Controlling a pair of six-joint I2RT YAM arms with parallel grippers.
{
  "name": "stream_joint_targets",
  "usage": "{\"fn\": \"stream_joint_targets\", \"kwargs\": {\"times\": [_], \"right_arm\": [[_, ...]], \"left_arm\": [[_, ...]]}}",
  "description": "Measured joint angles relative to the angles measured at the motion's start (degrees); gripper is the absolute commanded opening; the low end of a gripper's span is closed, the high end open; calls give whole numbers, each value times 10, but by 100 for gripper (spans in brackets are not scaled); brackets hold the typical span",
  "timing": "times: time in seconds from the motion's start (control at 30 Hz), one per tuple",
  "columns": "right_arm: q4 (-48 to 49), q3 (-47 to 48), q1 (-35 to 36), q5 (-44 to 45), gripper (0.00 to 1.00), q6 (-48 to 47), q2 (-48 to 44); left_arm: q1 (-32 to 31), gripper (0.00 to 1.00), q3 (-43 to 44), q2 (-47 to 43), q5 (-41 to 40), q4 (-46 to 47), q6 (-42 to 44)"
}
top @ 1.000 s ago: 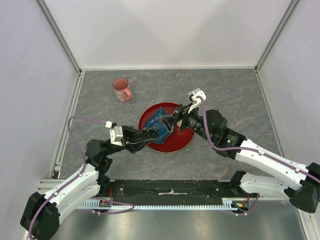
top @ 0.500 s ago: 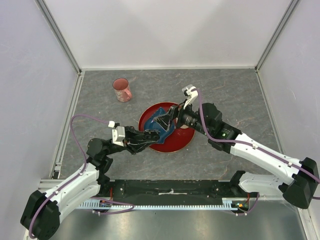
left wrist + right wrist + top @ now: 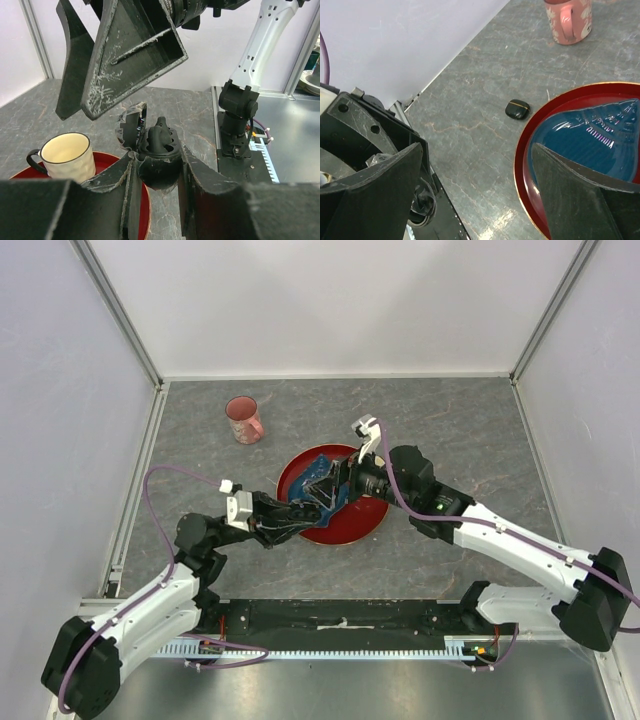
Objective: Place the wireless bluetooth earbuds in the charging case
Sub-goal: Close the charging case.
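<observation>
the left fingers [image 3: 308,509] are closed tight on the charging case [image 3: 157,169], one finger pressed against each side of its rounded black lower half. the case is held high above the near part of the red plate [image 3: 362,522], clear of the bench [image 3: 470,430]. its lid [image 3: 130,129] is hinged open and stands up on the left side in the left wrist view. one of the wireless bluetooth earbuds [image 3: 161,134] sits in the open case, a small curled black piece standing up out of its well. i cannot tell where the other earbuds are.

the right fingers [image 3: 333,480] are spread wide with nothing between them. they hang just above and slightly behind the open case, and in the left wrist view their scratched inner faces fill the upper left.

a blue shell-shaped dish [image 3: 592,150] lies on the red plate, and a cream cup [image 3: 67,159] with a black handle stands upright on the plate, to the right of the held case. a pink mug [image 3: 243,420] stands upright on the bench, well apart from the plate toward the far left. a second small black case [image 3: 518,109], shut and marked with a thin gold line, lies on the bench just outside the plate's rim, left of the plate, beneath the left gripper.
</observation>
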Motion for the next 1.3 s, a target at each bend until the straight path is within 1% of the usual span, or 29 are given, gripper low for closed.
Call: {"fn": "stream_joint_targets", "kwargs": {"times": [0.67,0.87,1.03,1.17,1.3], "right_arm": [[-5,-16,-1,-71,97,5,8],[43,-48,-4,-61,98,33,19],[54,-62,1,-16,98,49,36],[68,-69,27,73,98,63,41],[96,-90,43,141,98,90,36]], "left_arm": [[0,2,2,10,-6,-5,0],[-1,2,2,3,-21,-43,-2],[-1,2,2,2,-52,-99,-18],[-1,2,18,8,-73,-145,-40],[-1,2,27,21,-83,-156,-52]]}}
